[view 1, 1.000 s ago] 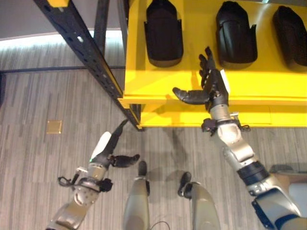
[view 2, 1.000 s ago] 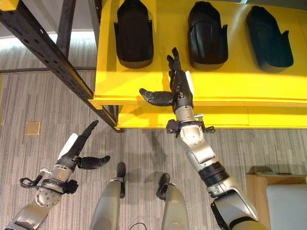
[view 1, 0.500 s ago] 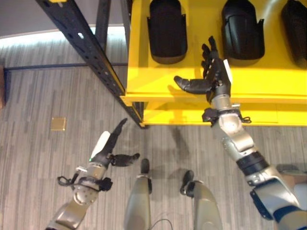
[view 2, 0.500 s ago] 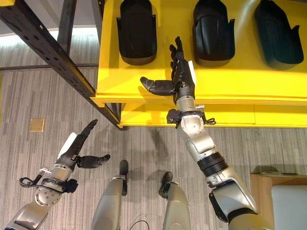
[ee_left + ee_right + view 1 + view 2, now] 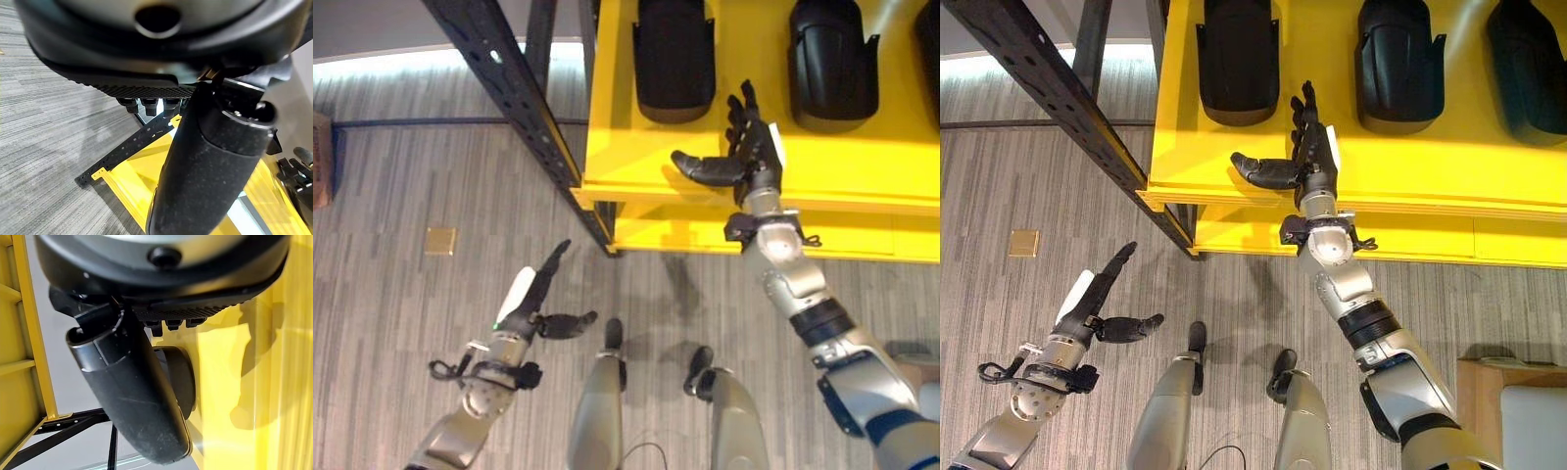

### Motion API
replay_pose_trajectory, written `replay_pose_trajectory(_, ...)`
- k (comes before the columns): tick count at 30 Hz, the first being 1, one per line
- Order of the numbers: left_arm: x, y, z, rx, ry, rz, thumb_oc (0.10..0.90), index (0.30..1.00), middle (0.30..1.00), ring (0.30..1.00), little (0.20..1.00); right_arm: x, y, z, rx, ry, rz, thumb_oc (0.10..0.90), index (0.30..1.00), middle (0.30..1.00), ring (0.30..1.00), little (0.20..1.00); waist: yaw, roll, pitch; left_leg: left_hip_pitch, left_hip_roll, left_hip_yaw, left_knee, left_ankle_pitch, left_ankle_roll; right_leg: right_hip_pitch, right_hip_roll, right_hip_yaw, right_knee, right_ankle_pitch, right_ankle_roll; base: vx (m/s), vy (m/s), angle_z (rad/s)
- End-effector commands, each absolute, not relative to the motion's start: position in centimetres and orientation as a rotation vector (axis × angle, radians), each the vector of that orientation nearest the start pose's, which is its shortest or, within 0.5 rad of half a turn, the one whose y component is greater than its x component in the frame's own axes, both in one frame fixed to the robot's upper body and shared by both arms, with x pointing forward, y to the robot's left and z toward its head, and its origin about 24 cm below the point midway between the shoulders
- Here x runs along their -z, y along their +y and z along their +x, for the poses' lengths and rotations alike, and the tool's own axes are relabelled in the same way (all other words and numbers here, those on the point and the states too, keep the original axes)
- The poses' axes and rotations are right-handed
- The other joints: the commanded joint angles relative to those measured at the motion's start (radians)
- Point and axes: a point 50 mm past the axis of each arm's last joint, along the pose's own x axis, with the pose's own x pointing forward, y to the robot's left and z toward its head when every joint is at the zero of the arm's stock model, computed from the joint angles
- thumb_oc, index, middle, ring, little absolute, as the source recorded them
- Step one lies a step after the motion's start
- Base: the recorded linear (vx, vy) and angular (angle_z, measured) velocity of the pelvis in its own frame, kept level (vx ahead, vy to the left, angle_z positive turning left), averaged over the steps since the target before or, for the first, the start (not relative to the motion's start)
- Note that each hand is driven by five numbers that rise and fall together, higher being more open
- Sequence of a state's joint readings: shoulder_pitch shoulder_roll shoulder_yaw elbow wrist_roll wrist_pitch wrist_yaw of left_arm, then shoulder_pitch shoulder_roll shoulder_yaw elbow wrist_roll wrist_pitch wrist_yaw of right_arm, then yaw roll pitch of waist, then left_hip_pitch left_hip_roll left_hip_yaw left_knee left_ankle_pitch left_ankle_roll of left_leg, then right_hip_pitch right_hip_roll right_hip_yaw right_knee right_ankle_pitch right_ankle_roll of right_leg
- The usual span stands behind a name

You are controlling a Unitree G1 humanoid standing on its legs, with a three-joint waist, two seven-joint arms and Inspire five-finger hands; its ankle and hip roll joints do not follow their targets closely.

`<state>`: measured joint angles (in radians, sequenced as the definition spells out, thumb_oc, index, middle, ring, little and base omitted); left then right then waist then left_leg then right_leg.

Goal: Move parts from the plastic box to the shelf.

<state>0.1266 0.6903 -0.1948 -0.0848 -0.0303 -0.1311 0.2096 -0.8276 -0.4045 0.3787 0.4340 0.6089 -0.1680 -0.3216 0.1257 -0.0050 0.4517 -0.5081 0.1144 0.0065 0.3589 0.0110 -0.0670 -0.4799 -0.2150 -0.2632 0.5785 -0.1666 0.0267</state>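
Note:
Three black moulded parts lie on the yellow shelf (image 5: pixel 636 157): one at the left (image 5: pixel 674 59), one in the middle (image 5: pixel 832 64), one at the right (image 5: pixel 1528 69). My right hand (image 5: pixel 744 157) hovers over the shelf's front strip between the left and middle parts, open, fingers straight, thumb spread, holding nothing. In the right wrist view its thumb (image 5: pixel 132 401) points past a black part (image 5: pixel 178 377). My left hand (image 5: pixel 538 304) hangs low over the floor at the lower left, open and holding nothing.
A black perforated rack upright (image 5: pixel 509 88) slants down to the shelf's left corner. A brass floor plate (image 5: pixel 440 240) sits in the grey plank floor. A cardboard box (image 5: pixel 321 162) shows at the left edge, and a tan box corner (image 5: pixel 1518 392) at the lower right.
The whole picture has shifted, so the camera moved. My right hand stays open over the shelf front, now slightly nearer the left part. The left hand has barely moved.

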Motion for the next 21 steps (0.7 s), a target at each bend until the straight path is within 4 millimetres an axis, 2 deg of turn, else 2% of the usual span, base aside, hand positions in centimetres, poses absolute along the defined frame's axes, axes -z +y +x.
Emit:
replay_pose_trajectory(1,-9.48,22.66,21.72,0.047,-0.248,0.611,0.900,1.000,1.000,1.000,1.000,-26.88,-12.45,36.94,-0.101,-0.642,0.177,0.900,1.000,1.000,1.000,1.000,0.004,-0.013,-0.054,0.018,0.017,-0.007,0.019,-0.015,0.013,0.007,-0.027,0.093,-0.140,0.186,0.084,0.00,0.007,0.05)
replay_pose_trajectory(21,-9.57,23.10,21.54,0.020,-0.248,0.606,0.900,1.000,1.000,1.000,1.000,-26.64,-11.95,37.87,-0.093,-0.591,0.210,0.900,1.000,1.000,1.000,1.000,0.017,-0.013,-0.041,-0.002,0.009,-0.013,0.028,-0.017,0.018,-0.008,-0.031,0.089,-0.129,0.189,0.083,0.00,0.002,0.01)
